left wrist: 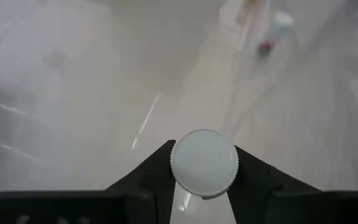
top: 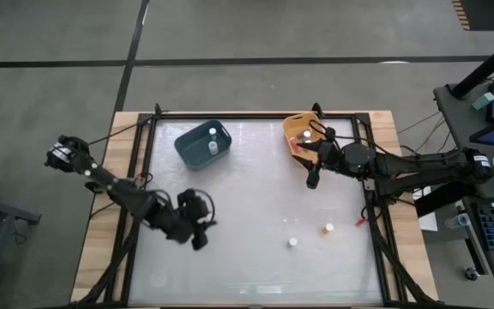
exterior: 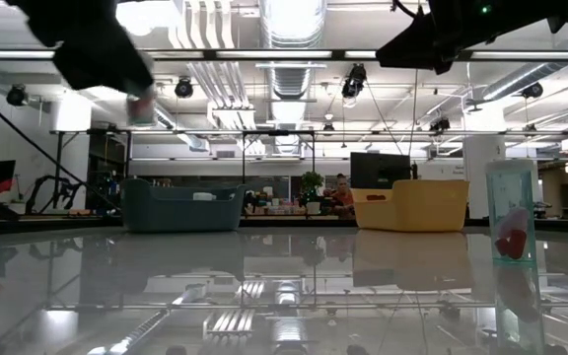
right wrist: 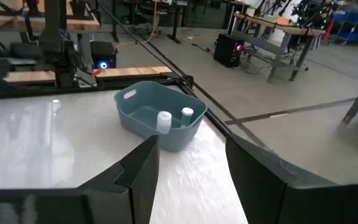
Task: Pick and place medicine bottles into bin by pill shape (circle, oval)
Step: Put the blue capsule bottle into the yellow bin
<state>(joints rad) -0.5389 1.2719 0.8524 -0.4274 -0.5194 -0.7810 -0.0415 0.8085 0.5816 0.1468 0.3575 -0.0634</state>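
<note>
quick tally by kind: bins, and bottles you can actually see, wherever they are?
Bins: 2, blue bin and yellow bin.
Bottles in blue bin: 2.
Bottles in yellow bin: at least 2.
Bottles loose on table: 2, white-capped and orange.
Bottle in left gripper: 1.
Total: 2 bins, at least 7 bottles.

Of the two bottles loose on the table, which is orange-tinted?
The orange bottle, nearer the table's right edge; the white bottle stands just left of it.

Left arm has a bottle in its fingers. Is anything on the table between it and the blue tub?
Nothing visible. The left gripper holds the bottle above bare table, and the stretch up to the blue tub is open. The two loose bottles stand off toward the right, and the right gripper waits by the yellow tub.
</note>
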